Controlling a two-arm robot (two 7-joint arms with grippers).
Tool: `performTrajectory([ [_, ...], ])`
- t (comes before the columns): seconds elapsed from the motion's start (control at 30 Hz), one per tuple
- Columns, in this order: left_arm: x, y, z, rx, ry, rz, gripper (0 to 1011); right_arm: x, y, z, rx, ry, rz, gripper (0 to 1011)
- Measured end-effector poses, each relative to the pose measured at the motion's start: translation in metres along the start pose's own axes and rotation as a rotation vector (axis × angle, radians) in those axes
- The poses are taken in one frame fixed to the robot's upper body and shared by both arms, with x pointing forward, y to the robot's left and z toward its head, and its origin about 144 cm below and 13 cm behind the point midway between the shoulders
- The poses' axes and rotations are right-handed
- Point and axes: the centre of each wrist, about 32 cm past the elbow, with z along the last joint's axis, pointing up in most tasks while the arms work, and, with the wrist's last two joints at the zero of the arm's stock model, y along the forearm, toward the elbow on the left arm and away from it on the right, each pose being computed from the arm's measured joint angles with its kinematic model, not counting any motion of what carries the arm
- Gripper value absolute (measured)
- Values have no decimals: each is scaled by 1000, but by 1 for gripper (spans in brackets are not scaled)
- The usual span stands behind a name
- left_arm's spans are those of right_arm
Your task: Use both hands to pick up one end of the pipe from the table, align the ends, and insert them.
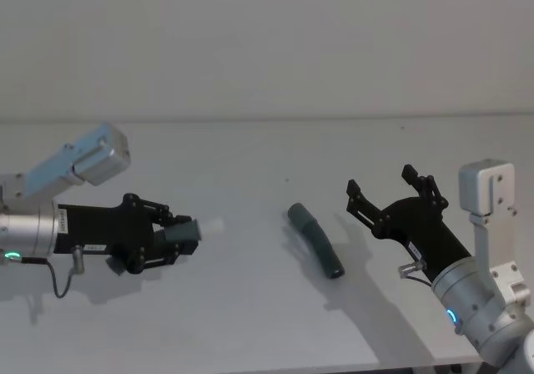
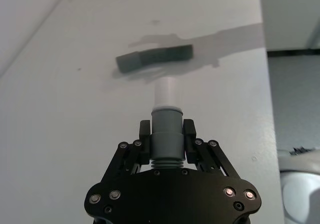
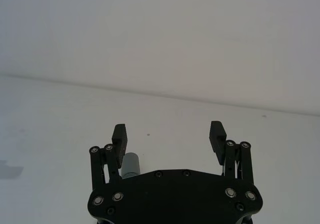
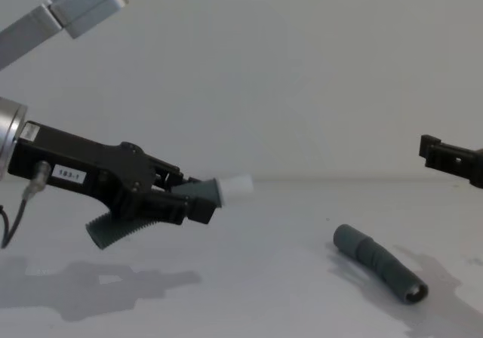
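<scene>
Between the left gripper's fingers sits the short hose piece, and the jaws are clamped tight on its grey collar from both sides. Its white tip pokes straight out past the fingertips, free of any contact. From the chest view, that left gripper is held roughly level above the table, with the white tip aimed across toward the robot's right, and the short hose piece's ribbed tail hangs out bent below the gripper body. A shadow lies on the table underneath it.

Over to the other side: the right gripper has its jaws spread wide, nothing between them. The right wrist view confirms it, with the two fingers well apart. It is off the table and apart from the hose.

And the longer hose piece? It lies flat on the table, slanted, between the two grippers and nearer the right one, touched by neither. In the chest view the longer hose piece shows a join partway along, with one end turned toward the near edge. From the left wrist it sits beyond the white tip, well apart from it.
</scene>
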Motion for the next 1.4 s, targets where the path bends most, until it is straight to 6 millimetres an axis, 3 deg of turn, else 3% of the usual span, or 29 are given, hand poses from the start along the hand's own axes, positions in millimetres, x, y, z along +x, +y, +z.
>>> performTrajectory([
  [0.63, 34, -10, -12, -26, -51, -148, 355, 0, 0, 0, 0, 0, 0, 1002],
  [1.4, 39, -19, -22, -57, -46, -145, 354, 0, 0, 2, -6, -1, 5, 1003],
])
